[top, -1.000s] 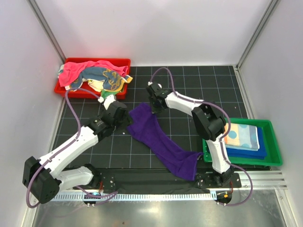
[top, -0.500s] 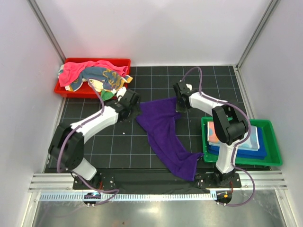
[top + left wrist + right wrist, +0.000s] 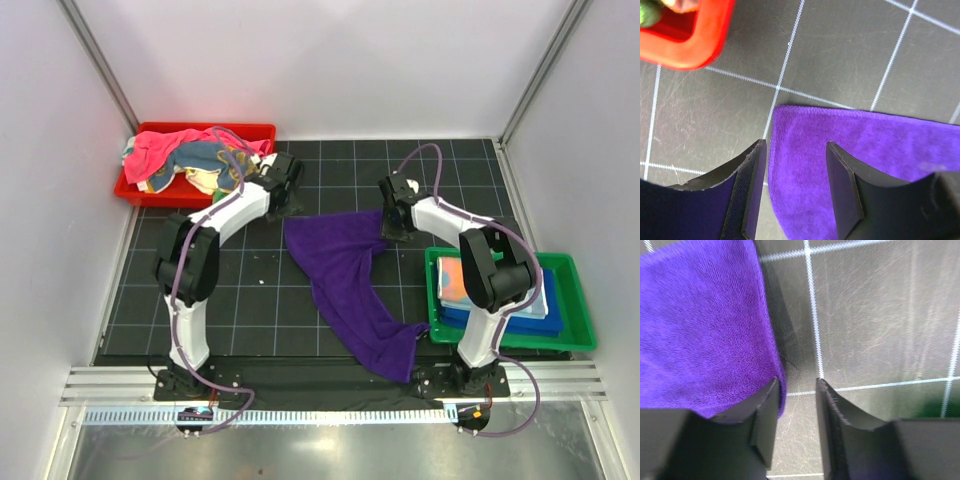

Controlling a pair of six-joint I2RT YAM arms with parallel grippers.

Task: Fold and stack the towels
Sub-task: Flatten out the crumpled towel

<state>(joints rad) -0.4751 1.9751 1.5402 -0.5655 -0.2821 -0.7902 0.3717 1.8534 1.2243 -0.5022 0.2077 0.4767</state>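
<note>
Top external view: the purple towel (image 3: pixel 345 280) lies on the mat (image 3: pixel 200 290) just beside the green tray (image 3: pixel 560 258), its tail bunched by the tray's near corner. The left gripper (image 3: pixel 795 165), at the towel corner away from the tray, and the right gripper (image 3: pixel 796 390), nearer it, both stand spread, pinching nothing. Folded unflattened, it would probably stack crooked.

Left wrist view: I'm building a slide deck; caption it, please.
Left gripper, jaws open, over a corner of the purple towel on the gridded mat, near the red tray.
</note>
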